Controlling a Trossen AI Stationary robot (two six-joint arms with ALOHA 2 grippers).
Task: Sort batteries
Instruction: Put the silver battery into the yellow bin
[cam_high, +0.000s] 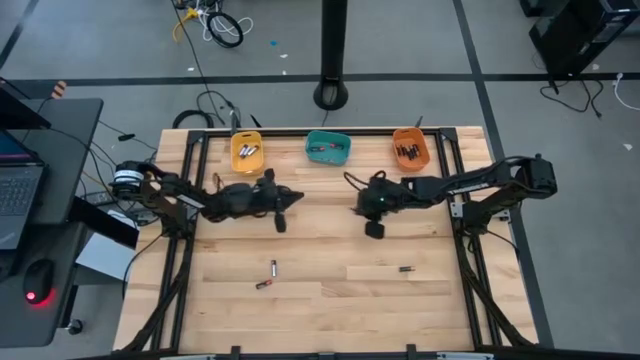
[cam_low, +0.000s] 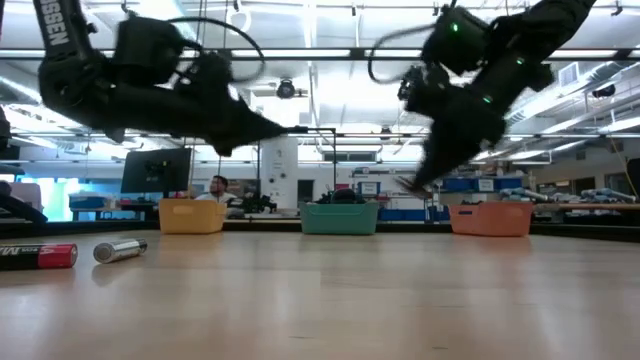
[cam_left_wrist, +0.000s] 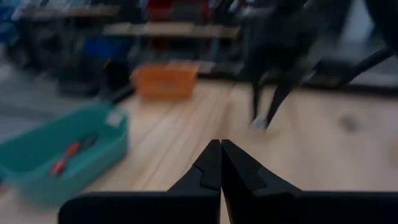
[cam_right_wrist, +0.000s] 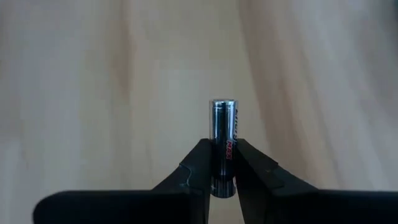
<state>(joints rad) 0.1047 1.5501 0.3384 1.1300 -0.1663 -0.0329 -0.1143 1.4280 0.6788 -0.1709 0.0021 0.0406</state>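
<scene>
Your right pincer (cam_right_wrist: 222, 163) is closed on a battery (cam_right_wrist: 223, 140), gripped at its lower half so the silvery top stands clear above the fingers; the lower end shows between the fingertips. From above, this pincer (cam_high: 374, 228) hangs over the middle of the surface (cam_high: 330, 310), right of centre, and the cell cannot be made out there. Your left pincer (cam_left_wrist: 221, 163) is fully closed with nothing in it, held over the surface left of centre (cam_high: 280, 222).

Three loose batteries lie nearer: two close together (cam_high: 268, 276), one alone to the right (cam_high: 406, 269). Along the far edge sit a yellow bin (cam_high: 247, 152), a teal bin (cam_high: 328, 148) and an orange bin (cam_high: 410, 148), each with cells too small to count. A person (cam_low: 218, 187) shows partly behind the yellow bin in the low view.
</scene>
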